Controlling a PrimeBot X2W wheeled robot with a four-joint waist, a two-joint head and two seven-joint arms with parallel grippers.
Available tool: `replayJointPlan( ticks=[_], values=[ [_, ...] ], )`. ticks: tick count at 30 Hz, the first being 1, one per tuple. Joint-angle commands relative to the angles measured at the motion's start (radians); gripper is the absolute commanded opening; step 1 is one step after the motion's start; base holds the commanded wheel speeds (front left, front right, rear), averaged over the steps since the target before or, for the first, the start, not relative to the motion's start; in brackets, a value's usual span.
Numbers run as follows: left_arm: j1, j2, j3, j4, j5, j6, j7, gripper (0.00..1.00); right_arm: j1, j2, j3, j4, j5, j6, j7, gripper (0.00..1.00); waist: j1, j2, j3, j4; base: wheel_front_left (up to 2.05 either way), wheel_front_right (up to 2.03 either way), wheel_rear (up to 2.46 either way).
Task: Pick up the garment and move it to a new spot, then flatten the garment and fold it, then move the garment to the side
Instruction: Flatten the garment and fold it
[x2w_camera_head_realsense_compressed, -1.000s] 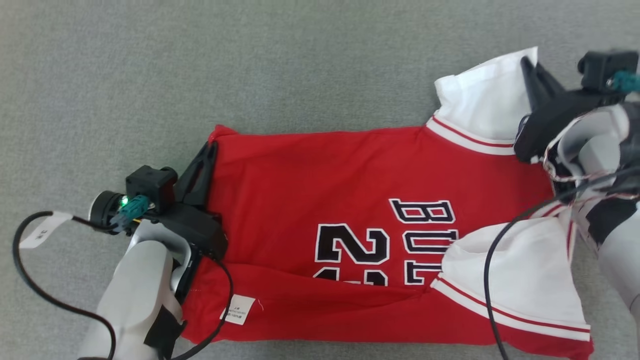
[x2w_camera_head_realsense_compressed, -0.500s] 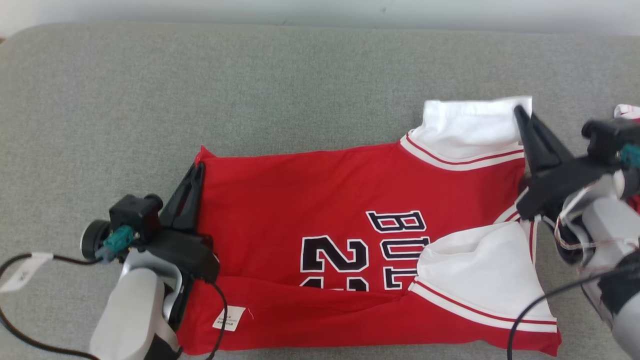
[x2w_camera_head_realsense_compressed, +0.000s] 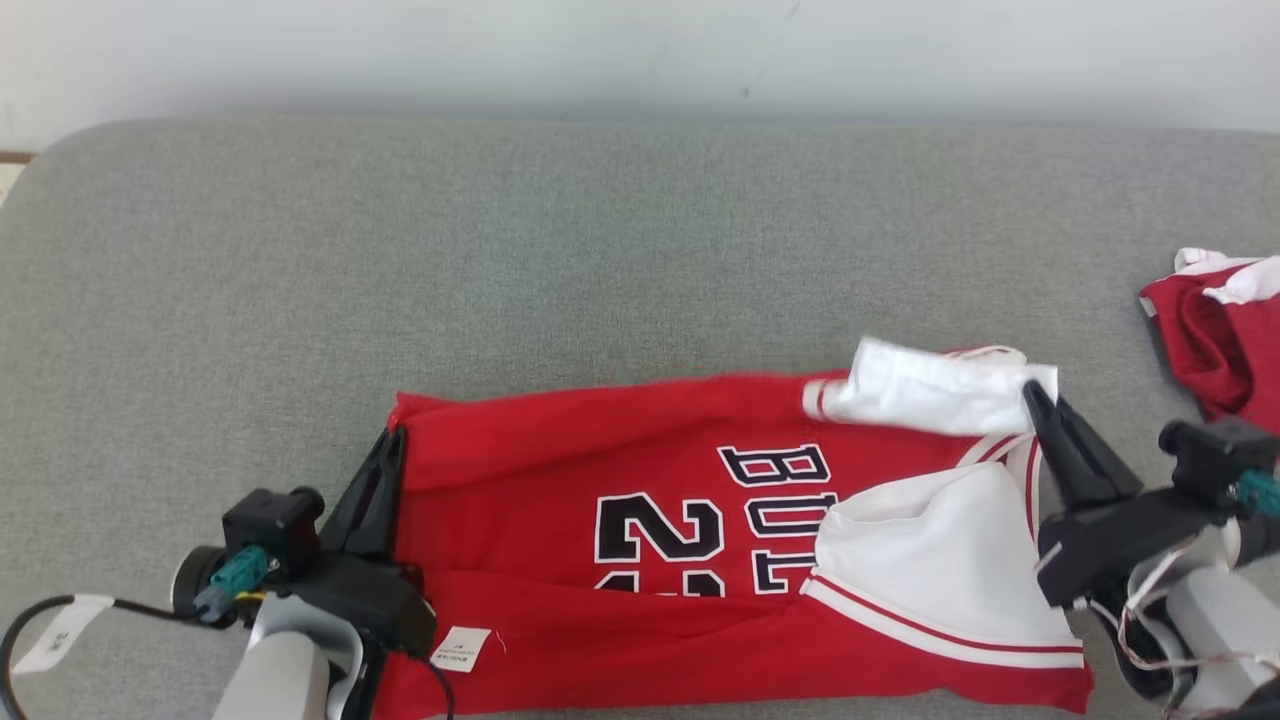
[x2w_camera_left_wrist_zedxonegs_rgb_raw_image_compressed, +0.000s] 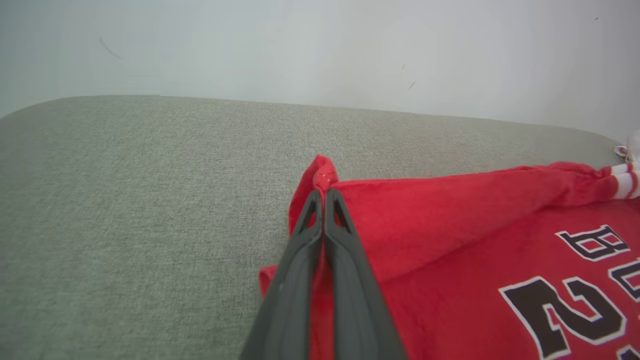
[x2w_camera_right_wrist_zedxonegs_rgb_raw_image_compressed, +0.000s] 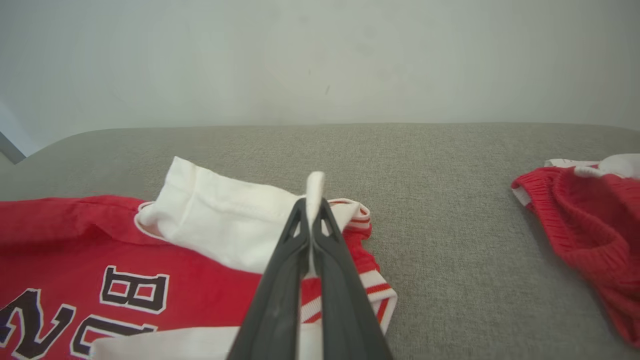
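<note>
Garment (x2w_camera_head_realsense_compressed: 650, 480) lies flat, half-folded I'd say, with my left gripper (x2w_camera_head_realsense_compressed: 393, 440) pinching its red corner (x2w_camera_left_wrist_zedxonegs_rgb_raw_image_compressed: 322, 175) and my right gripper (x2w_camera_head_realsense_compressed: 1030, 392) pinching its white sleeve (x2w_camera_head_realsense_compressed: 930, 400); finishing folds and moving aside remain.

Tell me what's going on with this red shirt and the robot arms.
A two-armed robot is folding a red jersey on a grey cushion. Its left gripper is shut on the far hem corner, its right gripper on a white sleeve, both raised slightly. The near edge is already folded over. Another red garment lies to the right.
</note>
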Motion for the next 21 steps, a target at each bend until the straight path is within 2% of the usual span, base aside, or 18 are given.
replayJointPlan(
  ticks=[1,9,21],
  values=[
    [0.027,0.001,0.008,0.006,-0.003,-0.001,-0.001,0.00,0.026,0.003,-0.004,-0.011,0.013,-0.001,-0.004,0.00,0.0002,0.0000,-0.018,-0.007,0.00,0.00,0.00],
    [0.111,-0.001,0.056,0.024,0.000,0.001,0.000,0.00,0.141,0.008,-0.006,-0.070,0.041,-0.001,-0.004,0.00,0.0002,0.0000,-0.065,-0.030,0.00,0.00,0.00],
    [0.181,-0.002,0.089,0.015,-0.023,0.003,0.000,0.00,0.212,0.038,-0.035,-0.110,0.062,-0.001,-0.004,0.00,0.0002,0.0000,-0.097,-0.049,0.00,0.00,0.00]
  ],
)
